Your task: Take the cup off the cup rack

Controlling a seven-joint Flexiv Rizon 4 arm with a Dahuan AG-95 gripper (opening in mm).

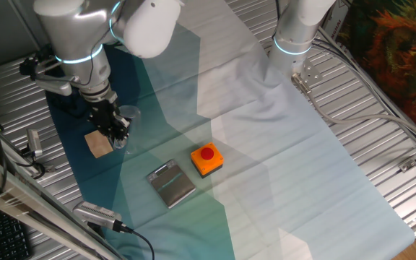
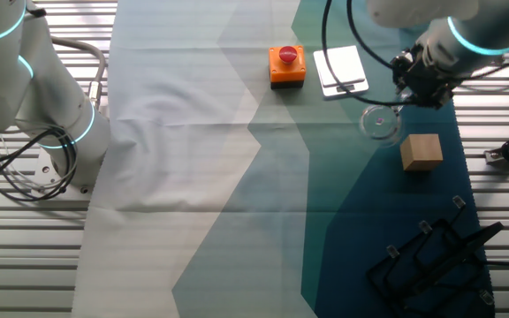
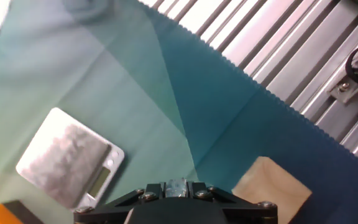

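- Ribbed metal tabletop (image 2: 237, 283), covered by a cloth (image 2: 237, 132) in white, pale green and dark blue panels, forms the work surface.
- Cup rack (image 2: 436, 261) lies at the lower right of the other fixed view, black frame with short pegs, well apart from the cup.
- Cup (image 2: 380, 122), clear glass, sits at the upper right of that view, off the rack, just beside the wooden block (image 2: 421, 151); whether it rests on the cloth or hangs slightly above it cannot be told.
- Gripper (image 2: 401, 97) is at the cup's rim or handle side; the fingers appear closed narrowly on it, though the contact is partly hidden. The hand view shows the gripper body, not the cup.
- Risk: a thin grip on smooth glass may slip, tipping the cup on release.
- Risk: the block stands close; a sideways drift could knock the cup against it.
- Risk: soft cloth may leave the cup unsteady.
- Kitchen scale (image 2: 341, 69) and orange box with red button (image 2: 286, 65) lie nearby, upper centre, within reach of a careless retreat.
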